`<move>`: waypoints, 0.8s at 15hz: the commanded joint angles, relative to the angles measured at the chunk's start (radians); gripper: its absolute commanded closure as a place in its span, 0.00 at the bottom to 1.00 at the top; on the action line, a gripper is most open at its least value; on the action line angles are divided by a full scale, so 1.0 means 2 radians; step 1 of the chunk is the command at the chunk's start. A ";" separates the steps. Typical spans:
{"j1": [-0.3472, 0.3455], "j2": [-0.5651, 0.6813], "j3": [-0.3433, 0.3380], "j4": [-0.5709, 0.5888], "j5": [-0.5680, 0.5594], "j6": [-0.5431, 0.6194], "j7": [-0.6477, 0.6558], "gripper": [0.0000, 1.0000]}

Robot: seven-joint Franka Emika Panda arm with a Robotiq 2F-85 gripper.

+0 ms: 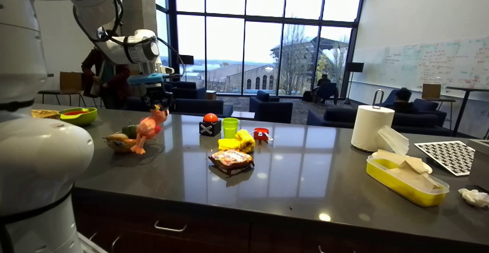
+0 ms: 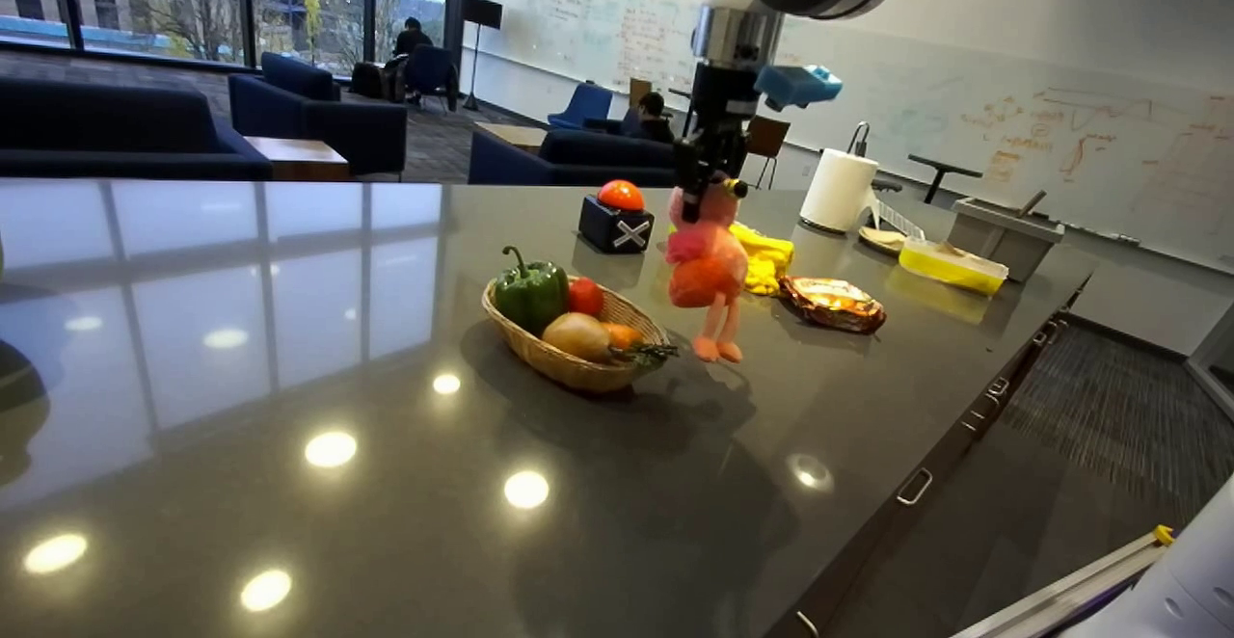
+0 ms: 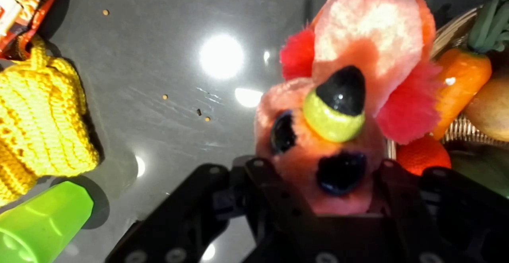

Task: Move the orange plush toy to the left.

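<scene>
The orange plush toy [image 1: 148, 127] is a salmon-pink bird with dangling legs, red fluffy wings and a black-and-yellow beak. It also shows in an exterior view [image 2: 710, 267], hanging upright beside the basket. My gripper [image 2: 702, 197] is shut on the toy's head from above. In the wrist view the fingers [image 3: 318, 171] press on both sides of the head, and the toy's face and belly [image 3: 370, 28] fill the middle. Its feet hang low near the counter; I cannot tell whether they touch it. The back of its head is hidden by the gripper.
A wicker basket of toy vegetables [image 2: 540, 360] stands close beside the toy. A black box with an orange button [image 2: 617, 224], a green cup [image 1: 230, 127], a yellow knitted toy [image 1: 244, 141], a snack packet [image 1: 231, 161] and a red pan [image 1: 261, 133] stand on the grey counter [image 1: 290, 192].
</scene>
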 commanded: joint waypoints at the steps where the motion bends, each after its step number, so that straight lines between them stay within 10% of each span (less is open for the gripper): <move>1: -0.007 -0.043 0.014 -0.041 0.003 0.011 -0.015 0.79; 12: 0.001 -0.135 0.019 -0.126 0.039 0.042 -0.186 0.79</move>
